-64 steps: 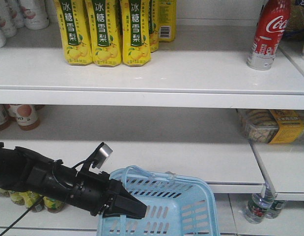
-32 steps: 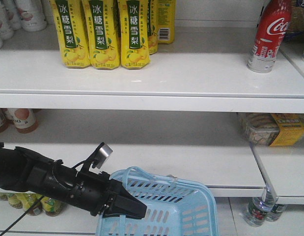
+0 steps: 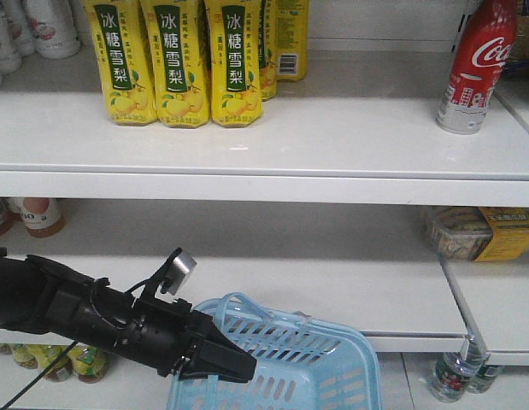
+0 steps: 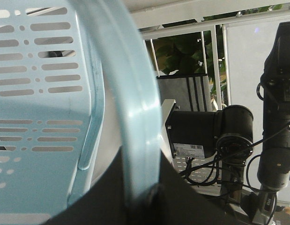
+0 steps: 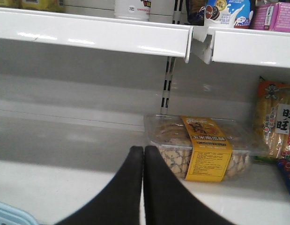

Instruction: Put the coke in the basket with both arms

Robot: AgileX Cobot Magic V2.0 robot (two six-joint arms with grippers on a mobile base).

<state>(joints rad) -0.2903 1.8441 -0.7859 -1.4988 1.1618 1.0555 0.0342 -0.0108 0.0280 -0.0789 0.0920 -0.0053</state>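
While jaws on the left arm [image 3: 234, 366] clamp the basket [image 3: 320, 369] ready for the coke [image 3: 476, 64], those on the right arm [image 5: 144, 154] are clenched, empty.

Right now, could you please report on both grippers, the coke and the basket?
Left gripper shut on basket. Right gripper shut, empty, facing biscuit box. Coke upright on upper shelf, untouched; nothing in front of it.
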